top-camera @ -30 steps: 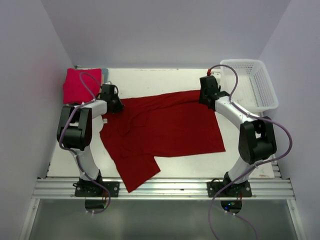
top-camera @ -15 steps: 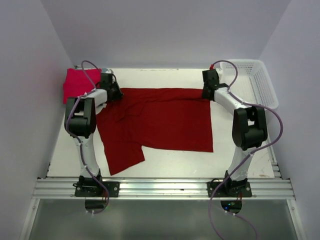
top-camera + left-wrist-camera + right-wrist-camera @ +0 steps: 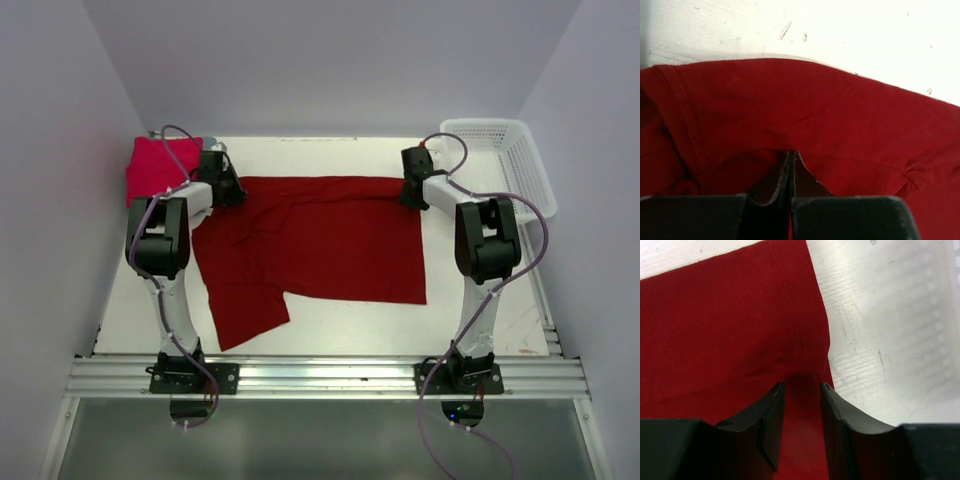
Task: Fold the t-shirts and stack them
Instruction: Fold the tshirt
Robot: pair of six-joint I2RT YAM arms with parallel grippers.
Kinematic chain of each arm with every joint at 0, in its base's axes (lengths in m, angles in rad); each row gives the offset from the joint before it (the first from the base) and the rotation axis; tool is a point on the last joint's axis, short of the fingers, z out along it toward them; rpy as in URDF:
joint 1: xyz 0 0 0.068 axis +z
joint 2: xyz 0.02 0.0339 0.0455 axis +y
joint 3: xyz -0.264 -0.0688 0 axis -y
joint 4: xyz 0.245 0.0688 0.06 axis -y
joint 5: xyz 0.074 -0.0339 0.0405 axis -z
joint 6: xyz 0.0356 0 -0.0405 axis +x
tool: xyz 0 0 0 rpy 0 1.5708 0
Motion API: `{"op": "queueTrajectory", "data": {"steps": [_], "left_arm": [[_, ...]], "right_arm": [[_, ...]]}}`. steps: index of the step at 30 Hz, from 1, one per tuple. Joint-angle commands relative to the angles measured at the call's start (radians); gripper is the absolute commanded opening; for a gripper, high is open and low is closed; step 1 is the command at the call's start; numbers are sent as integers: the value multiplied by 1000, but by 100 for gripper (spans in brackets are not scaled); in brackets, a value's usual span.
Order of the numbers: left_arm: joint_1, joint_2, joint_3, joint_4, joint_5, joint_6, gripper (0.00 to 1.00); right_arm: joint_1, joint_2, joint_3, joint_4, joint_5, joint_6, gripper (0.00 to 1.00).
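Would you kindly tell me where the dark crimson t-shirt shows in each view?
Top external: the dark crimson t-shirt lies spread across the centre.
Left wrist: it fills the lower frame, the left tool shut on it.
Right wrist: left and centre, under the open right tool.
Landmark: its far edge against the white table.

You are looking at three t-shirts in all: one dark crimson t-shirt (image 3: 330,240), one pinkish-red t-shirt (image 3: 150,165) and one blue-grey t-shirt. You are seeing a single white mesh basket (image 3: 515,150) and a single table (image 3: 480,310). Two arms are showing, the left arm (image 3: 160,240) and the right arm (image 3: 487,240). Each is carrying one gripper, so you are counting two: the left gripper (image 3: 791,157) and the right gripper (image 3: 802,386).
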Motion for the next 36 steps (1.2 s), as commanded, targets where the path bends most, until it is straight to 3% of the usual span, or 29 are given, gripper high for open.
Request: {"op": "queueTrajectory", "data": {"steps": [1,14,21,25,32,36], "left_arm": [[5,-22,-48,-74,22,27,0],[5,-29,-69,-73,22,25,0],[5,-27,-72,-74,22,25,0],[5,-27,-74,-74,25,25,0],[5,-32,-81,-71,28,25,0],[5,-30,-82,-70,33,25,0]], "right_arm": [[-4,24,67,-7,10,24,38],[-16,63,103,-15,21,7,33],[-27,74,104,-12,22,4,24],[-29,84,124,-17,24,3,24],[-32,101,152,-27,16,-2,33],[-32,112,199,-44,16,-8,31]]}}
